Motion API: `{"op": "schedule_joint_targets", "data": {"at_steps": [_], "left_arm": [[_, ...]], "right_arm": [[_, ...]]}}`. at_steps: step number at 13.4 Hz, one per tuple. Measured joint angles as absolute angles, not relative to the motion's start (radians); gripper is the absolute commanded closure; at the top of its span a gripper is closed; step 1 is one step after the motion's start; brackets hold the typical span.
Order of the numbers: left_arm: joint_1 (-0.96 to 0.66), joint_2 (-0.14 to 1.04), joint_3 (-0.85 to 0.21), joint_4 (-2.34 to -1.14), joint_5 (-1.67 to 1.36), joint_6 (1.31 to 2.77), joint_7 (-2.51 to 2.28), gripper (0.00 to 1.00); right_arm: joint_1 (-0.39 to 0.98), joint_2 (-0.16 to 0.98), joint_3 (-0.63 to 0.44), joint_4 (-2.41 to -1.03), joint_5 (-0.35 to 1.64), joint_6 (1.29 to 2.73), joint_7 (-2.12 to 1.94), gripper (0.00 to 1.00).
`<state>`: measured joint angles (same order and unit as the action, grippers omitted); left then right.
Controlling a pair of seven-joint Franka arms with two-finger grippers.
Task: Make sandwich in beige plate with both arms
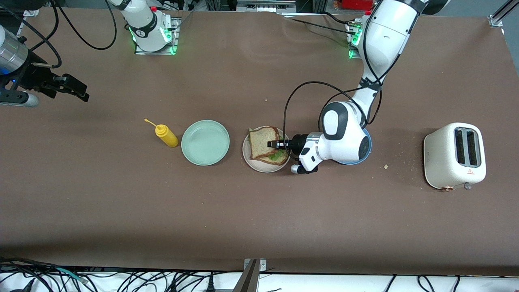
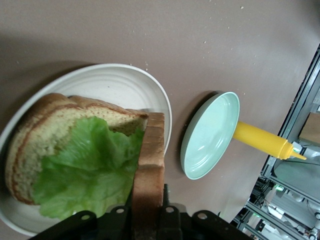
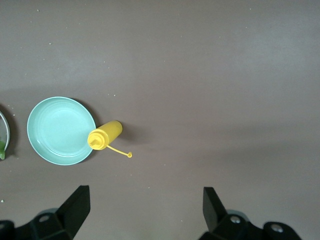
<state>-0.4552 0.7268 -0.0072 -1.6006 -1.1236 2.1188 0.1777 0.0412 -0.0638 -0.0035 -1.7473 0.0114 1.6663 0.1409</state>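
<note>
The left gripper (image 1: 271,144) pinches the top bread slice (image 2: 149,170) on edge over the beige plate (image 1: 248,156) — the right gripper (image 1: 77,90), spread wide, waits.

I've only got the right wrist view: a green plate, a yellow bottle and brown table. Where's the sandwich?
Observer: The sandwich is on the beige plate, beside the green plate toward the left arm's end.
Operator: Where's the left gripper?
Observer: The left gripper is over the top slice. Lettuce shows at the edge nearer the front camera.
Operator: And mine?
Observer: The right gripper waits open over the table's right-arm end, away from both plates.
</note>
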Motion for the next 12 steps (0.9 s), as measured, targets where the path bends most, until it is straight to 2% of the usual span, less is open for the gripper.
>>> {"op": "schedule_joint_targets", "data": {"at_steps": [12], "left_arm": [[-0.413, 0.721, 0.074, -1.598, -1.044, 2.121, 0.255, 0.00]], "right_arm": [[0.041, -0.064, -0.004, -1.747, 0.011, 1.666, 0.141, 0.00]]}}
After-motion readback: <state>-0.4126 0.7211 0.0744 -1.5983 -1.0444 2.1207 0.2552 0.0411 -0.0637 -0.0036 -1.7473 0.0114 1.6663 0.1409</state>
